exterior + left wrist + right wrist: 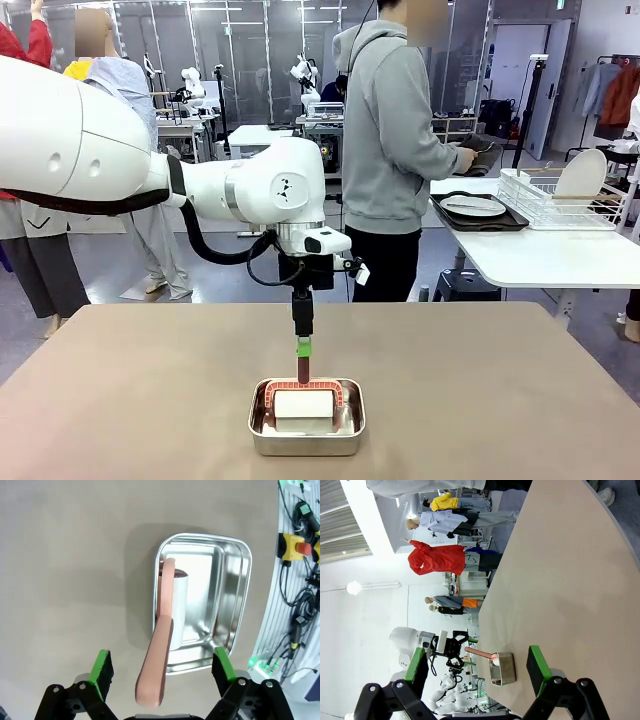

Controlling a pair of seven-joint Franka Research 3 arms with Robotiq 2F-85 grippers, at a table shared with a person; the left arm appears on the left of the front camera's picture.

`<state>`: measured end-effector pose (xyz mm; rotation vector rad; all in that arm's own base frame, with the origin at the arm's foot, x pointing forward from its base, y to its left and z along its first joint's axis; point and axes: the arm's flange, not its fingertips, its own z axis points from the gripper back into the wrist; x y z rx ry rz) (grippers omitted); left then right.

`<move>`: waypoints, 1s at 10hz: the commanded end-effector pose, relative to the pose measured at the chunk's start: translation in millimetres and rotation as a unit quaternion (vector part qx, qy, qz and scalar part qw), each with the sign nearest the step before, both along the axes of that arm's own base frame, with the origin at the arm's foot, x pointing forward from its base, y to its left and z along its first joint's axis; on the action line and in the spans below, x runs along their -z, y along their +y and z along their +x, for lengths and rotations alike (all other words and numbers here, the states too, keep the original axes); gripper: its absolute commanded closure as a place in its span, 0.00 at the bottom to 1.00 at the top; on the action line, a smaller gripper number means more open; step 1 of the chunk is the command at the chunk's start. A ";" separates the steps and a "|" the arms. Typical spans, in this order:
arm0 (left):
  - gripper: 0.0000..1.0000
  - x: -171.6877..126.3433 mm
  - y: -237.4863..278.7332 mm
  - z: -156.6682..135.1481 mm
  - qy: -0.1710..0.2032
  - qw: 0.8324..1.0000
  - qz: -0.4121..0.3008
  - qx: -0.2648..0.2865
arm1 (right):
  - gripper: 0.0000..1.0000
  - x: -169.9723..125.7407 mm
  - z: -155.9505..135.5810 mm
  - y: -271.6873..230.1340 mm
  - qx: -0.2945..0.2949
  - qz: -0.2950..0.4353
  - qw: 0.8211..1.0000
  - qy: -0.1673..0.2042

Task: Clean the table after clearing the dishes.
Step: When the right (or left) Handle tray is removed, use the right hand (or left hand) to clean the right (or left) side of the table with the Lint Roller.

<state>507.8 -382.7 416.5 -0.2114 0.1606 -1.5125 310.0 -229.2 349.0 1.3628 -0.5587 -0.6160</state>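
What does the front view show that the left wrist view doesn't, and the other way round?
Front, not wrist: a person at a white side table with a tray and dish rack. Wrist, not front: a yellow stop button and cables. Both: the brown table, the steel pan, the pink-handled roller and the open left gripper over it.

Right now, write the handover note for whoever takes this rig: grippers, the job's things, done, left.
Left gripper: open, fingers either side of the roller's pink handle, not closed on it.
Right gripper: open, holding nothing.
Things: roller sits in the steel pan on the brown table. One plate lies on a dark tray on the white side table; a second plate stands in the wire rack.
Done: dishes are off the brown table.
Left: grasp the roller, clean the table.
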 end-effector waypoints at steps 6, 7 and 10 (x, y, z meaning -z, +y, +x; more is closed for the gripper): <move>1.00 -1.3 -3.5 -2.4 0.026 0.999 0.015 0.017 | 0.00 -3.1 -3.1 -0.8 -0.003 -0.002 1.000 -0.002; 0.86 -1.3 -3.6 -2.5 0.025 0.999 0.010 0.018 | 0.00 -3.1 -3.1 -0.8 -0.003 -0.002 1.000 -0.002; 1.00 -2.8 -1.0 -2.6 0.029 0.999 0.010 0.011 | 0.00 -3.1 -3.1 -0.8 -0.003 -0.002 1.000 -0.002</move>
